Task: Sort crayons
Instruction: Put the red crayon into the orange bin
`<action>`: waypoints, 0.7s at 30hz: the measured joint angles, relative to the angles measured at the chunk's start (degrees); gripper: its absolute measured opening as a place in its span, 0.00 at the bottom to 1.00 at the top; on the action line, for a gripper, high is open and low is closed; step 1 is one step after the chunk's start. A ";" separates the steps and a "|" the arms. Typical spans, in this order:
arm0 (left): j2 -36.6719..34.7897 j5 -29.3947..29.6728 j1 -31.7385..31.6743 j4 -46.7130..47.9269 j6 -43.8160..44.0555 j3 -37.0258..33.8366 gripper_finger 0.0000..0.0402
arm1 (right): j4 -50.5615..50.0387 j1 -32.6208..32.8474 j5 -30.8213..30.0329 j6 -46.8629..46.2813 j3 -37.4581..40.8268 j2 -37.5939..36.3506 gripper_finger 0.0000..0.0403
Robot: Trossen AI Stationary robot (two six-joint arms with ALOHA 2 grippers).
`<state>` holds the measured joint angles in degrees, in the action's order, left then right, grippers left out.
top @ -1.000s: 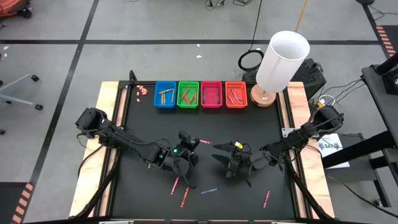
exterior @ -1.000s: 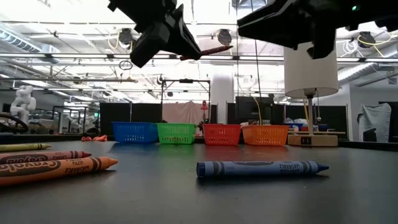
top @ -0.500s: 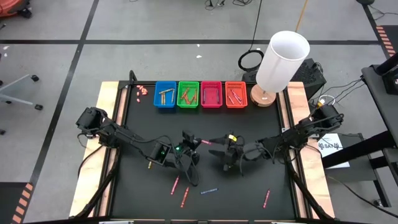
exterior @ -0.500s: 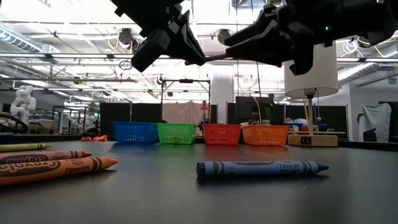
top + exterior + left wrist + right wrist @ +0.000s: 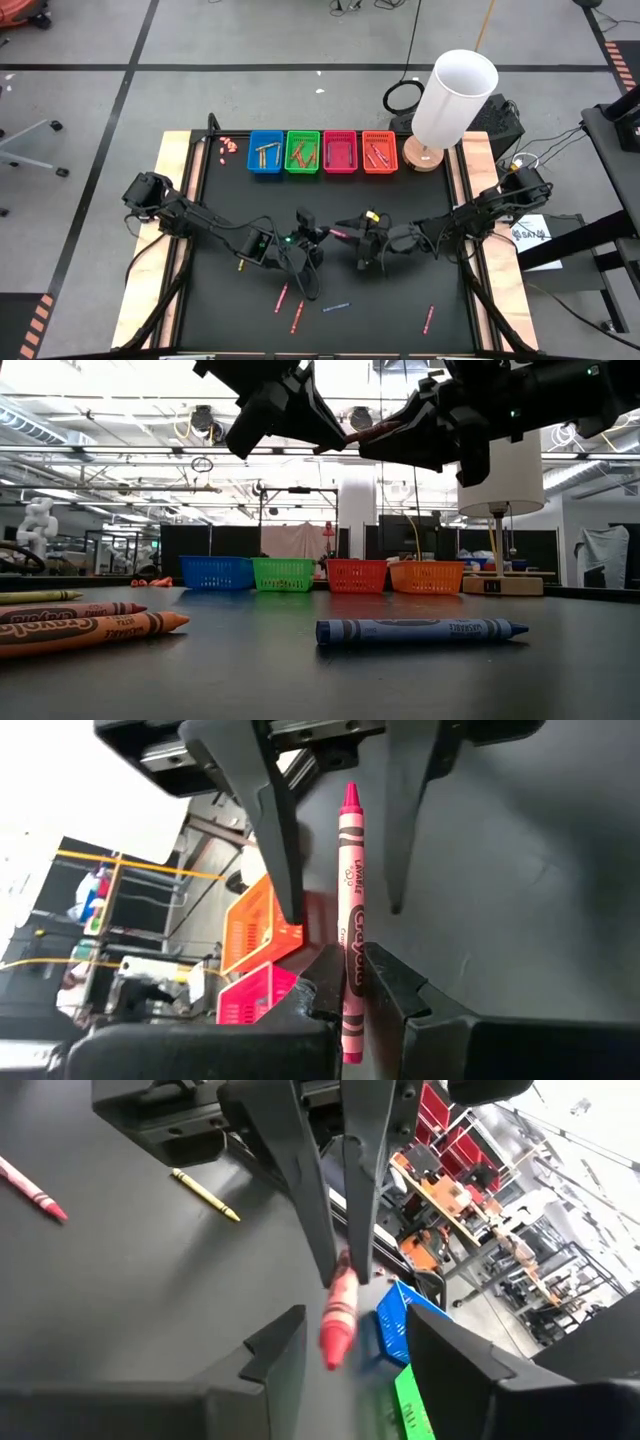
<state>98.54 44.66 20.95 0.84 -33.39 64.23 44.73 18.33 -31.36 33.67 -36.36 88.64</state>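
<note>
Item: pink crayon (image 5: pixel 350 910), clamped between the fingers of my left gripper (image 5: pixel 350 982) in mid-air above the black table (image 5: pixel 400 200), on the near side of the pink basket (image 5: pixel 340 152). Its free tip lies between the fingers of my right gripper (image 5: pixel 345 1355), which stand apart on either side of it; whether they touch it I cannot tell.

Hidden or unclear:
- High view: the crayon shows only as a short pink sliver between the two grippers; the finger gaps are lost against the dark table.
- Low view: both grippers are cut off by the upper edge; the crayon is a thin line between them.

Also seen:
- Low view: blue crayon (image 5: pixel 422 631) and orange crayon (image 5: pixel 90 632) lying flat, labels readable.
- Right wrist view: yellow crayon (image 5: pixel 205 1195) on the table beyond my left gripper.
- High view: four baskets in a row, blue basket (image 5: pixel 265 152) farthest from the white lamp (image 5: pixel 452 100).
</note>
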 joint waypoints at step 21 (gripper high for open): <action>0.00 -3.03 -1.38 0.15 4.60 0.00 0.05 | 0.83 0.02 1.86 -0.03 0.00 0.00 0.17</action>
<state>98.54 41.63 19.57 0.99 -28.80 64.23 45.56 18.35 -29.50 33.64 -36.36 88.64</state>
